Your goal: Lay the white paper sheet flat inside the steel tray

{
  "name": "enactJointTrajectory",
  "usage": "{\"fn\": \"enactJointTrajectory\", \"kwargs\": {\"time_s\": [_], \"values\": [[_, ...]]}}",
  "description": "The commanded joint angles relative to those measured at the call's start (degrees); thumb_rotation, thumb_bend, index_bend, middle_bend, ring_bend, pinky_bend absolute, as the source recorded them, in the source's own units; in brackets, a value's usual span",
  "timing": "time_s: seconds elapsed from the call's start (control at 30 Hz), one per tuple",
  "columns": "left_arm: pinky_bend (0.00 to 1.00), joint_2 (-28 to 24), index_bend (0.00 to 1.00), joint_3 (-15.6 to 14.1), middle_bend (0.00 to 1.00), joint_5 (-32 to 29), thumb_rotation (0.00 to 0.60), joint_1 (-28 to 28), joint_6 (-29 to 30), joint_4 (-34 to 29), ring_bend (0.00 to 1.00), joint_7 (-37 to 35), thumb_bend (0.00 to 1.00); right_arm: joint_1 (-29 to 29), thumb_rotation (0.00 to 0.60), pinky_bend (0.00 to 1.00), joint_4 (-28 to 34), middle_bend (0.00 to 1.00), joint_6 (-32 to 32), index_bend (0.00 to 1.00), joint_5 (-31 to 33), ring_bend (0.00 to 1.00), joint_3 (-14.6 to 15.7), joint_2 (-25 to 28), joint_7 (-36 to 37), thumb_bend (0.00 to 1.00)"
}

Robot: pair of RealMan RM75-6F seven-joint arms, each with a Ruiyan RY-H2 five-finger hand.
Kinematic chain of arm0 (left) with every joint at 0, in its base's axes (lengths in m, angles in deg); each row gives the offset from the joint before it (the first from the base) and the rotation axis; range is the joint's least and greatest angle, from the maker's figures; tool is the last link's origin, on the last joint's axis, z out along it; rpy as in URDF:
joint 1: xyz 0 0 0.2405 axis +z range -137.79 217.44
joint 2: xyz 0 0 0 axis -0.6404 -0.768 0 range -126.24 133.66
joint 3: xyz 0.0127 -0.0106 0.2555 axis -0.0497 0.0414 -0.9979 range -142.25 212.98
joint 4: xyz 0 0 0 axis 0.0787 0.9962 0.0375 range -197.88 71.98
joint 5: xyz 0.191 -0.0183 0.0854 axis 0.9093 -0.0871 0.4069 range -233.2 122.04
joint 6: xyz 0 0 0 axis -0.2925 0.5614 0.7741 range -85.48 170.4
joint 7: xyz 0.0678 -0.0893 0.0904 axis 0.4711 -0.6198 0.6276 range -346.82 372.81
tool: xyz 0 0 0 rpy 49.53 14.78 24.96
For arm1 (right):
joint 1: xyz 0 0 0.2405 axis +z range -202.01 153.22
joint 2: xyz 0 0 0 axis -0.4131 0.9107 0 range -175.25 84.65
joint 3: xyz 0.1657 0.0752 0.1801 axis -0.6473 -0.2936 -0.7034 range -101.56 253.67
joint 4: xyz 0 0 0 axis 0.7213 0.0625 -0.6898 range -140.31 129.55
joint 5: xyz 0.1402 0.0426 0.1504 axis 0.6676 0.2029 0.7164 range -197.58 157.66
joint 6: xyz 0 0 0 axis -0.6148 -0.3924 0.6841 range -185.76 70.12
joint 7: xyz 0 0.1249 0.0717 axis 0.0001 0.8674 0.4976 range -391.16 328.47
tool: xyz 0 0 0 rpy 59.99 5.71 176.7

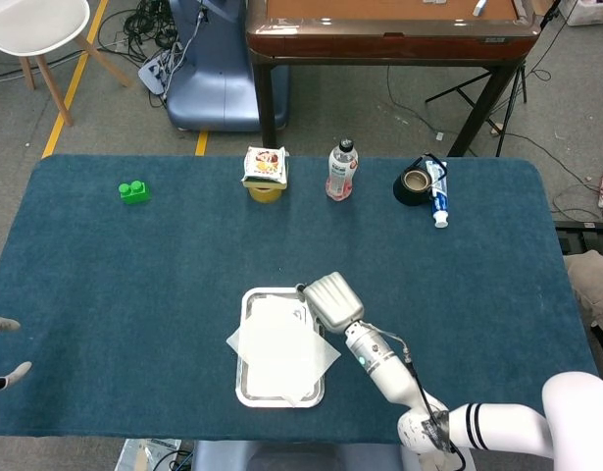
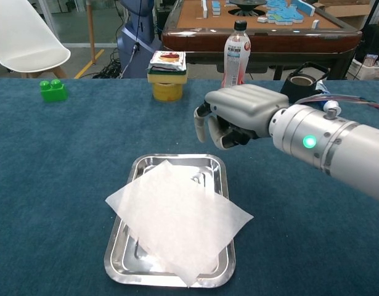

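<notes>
left hand [image 1: 5, 350]: showing only as fingertips at the table's left edge in the head view; the two visible tips are lying apart with nothing seen between them, though the rest is cut off.
green block [image 1: 134, 191]: sitting near the far left corner of the table [image 1: 125, 285].
paper sheet [image 2: 177, 217]: lying askew across the tray, its corners overhanging the left and right rims and the near rim, one part sagging into the tray.
steel tray [image 2: 215, 161]: sitting near the front middle of the table.
snack pack on yellow tape roll [image 1: 266, 172]: standing at the far edge.
bottle [image 1: 341, 170]: standing upright beside it.
right hand [image 2: 235, 115]: hovering above the tray's far right corner, fingers [image 2: 200, 126] curling downward and inward, grasping nothing, clear of the paper.
black tape roll and tube [image 1: 424, 184]: lying far right.
</notes>
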Motion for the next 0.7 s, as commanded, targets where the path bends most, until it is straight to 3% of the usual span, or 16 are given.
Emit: {"fn": "enactJointTrajectory", "kwargs": {"time_s": [0.03, 0.27, 0.7], "values": [[0.47, -0.1, 0.41, 0.0, 0.38, 0.0, 0.600, 0.0, 0.1, 0.0, 0.32, -0.1, 0.01, 1.8, 0.600, 1.00, -1.9, 1.00, -2.4, 0.47, 0.1, 1.00, 0.5, -0.6, -0.5, 0.98], [0.47, -0.1, 0.41, 0.0, 0.38, 0.0, 0.600, 0.0, -0.1, -0.1, 0.32, -0.2, 0.01, 4.6, 0.600, 1.00, -5.9, 1.00, -6.1, 0.42, -0.3, 1.00, 1.5, -2.4, 0.5, 0.99], [0.47, -0.5, 0.41, 0.0, 0.38, -0.1, 0.600, 0.2, 0.1, -0.1, 0.32, -0.9, 0.01, 6.8, 0.600, 1.00, -12.7, 1.00, -7.1, 0.37, -1.8, 1.00, 2.3, -8.2, 3.2, 0.99]]}}
